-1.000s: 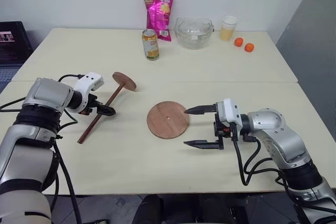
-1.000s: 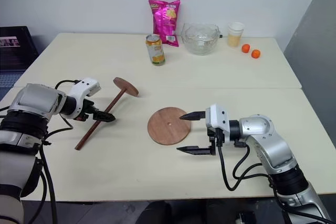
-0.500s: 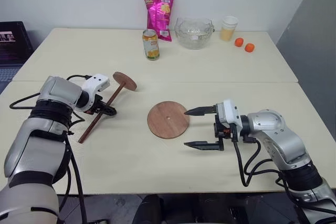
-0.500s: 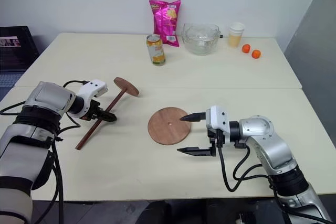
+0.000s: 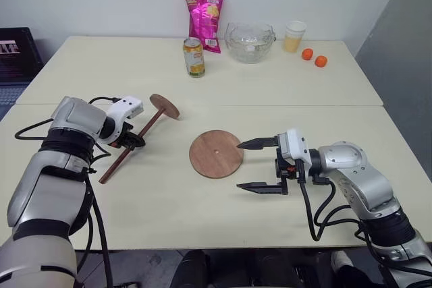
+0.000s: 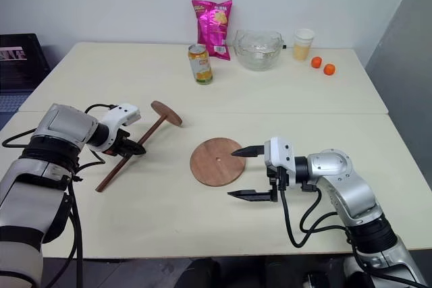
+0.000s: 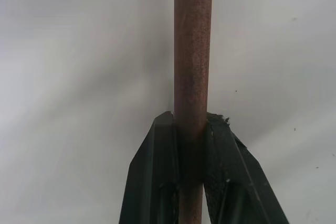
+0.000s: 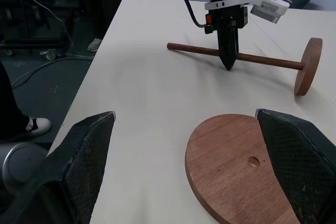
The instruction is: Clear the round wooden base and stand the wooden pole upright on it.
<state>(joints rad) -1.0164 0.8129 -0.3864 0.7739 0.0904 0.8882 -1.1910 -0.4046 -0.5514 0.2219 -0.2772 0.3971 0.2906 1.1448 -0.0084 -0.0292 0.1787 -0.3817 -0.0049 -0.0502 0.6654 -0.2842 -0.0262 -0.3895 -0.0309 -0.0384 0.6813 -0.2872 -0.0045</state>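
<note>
Wooden pole [image 5: 135,139], a thin dark rod ending in a flat round disc, lies on the smooth cream table [image 5: 283,92], clenched mid-shaft by the left gripper [image 5: 137,142]. Nearby, the round wooden base [image 5: 216,154], reddish with a centre hole, lies bare; beside it the right gripper [image 5: 257,164] gapes wide.

Left wrist view: black fingers [image 7: 157,171] pinch the rough shaft.

Right wrist view: textured black fingers [image 8: 84,150] flank the base.

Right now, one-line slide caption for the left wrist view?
Left gripper shut on the wooden pole above the table.
</note>
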